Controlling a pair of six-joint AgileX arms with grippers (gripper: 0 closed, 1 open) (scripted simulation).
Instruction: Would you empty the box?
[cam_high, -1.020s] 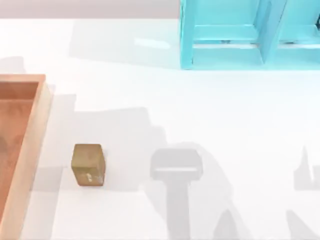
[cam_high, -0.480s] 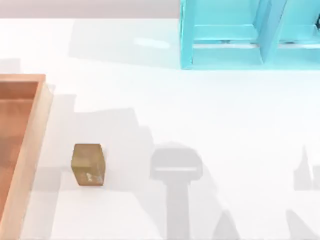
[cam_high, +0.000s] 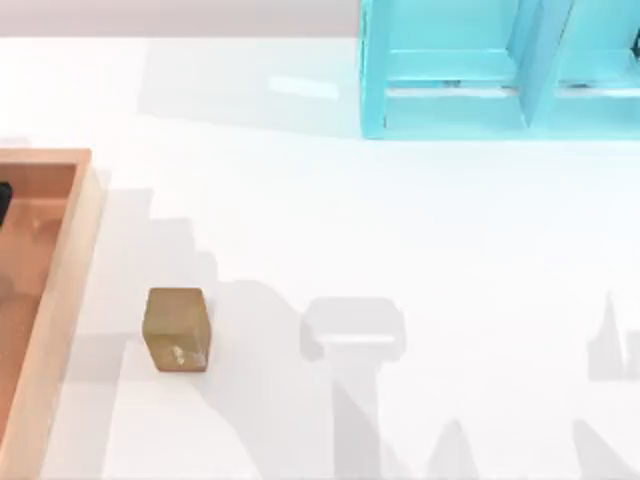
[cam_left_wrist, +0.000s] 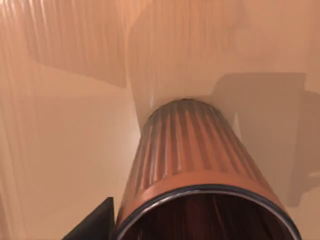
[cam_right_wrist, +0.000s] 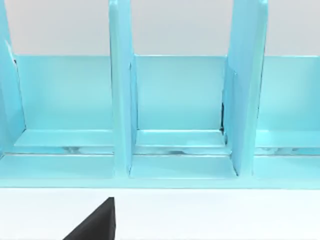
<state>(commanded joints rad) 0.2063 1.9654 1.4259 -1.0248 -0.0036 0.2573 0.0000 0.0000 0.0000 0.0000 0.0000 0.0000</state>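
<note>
The white tabletop (cam_high: 420, 230) spread across nearly the whole top view. The turquoise shelf unit (cam_high: 500, 70) stood along the upper right edge of that frame, its upright dividers splitting it into open bays; my right wrist view looked straight into those bays (cam_right_wrist: 175, 95) from across a strip of white tabletop.

The box (cam_high: 60, 300), a wide shallow wooden tray with an orange-brown floor and light tan rims, lay at the left edge of the top view, cut off by the frame from mid-height down to the bottom. A small dark shape, part of my left arm, showed at the far left edge of the frame over the box floor.

My left wrist view looked down on the box floor (cam_left_wrist: 60, 150), where a ribbed orange-brown cylindrical cup (cam_left_wrist: 195, 170) with a dark rim and dark inside lay close under the camera, its mouth toward the lens. A black corner at the bottom of that frame was part of my left pincer; whether its fingers were spread or closed, or had hold of the cup, I cannot tell.

A small tan-brown block (cam_high: 177, 329) stood on the tabletop just right of the box's rim, lower left of the top view, apart from the box.

A like black corner marked my right pincer in the right wrist view; its state I cannot tell.
</note>
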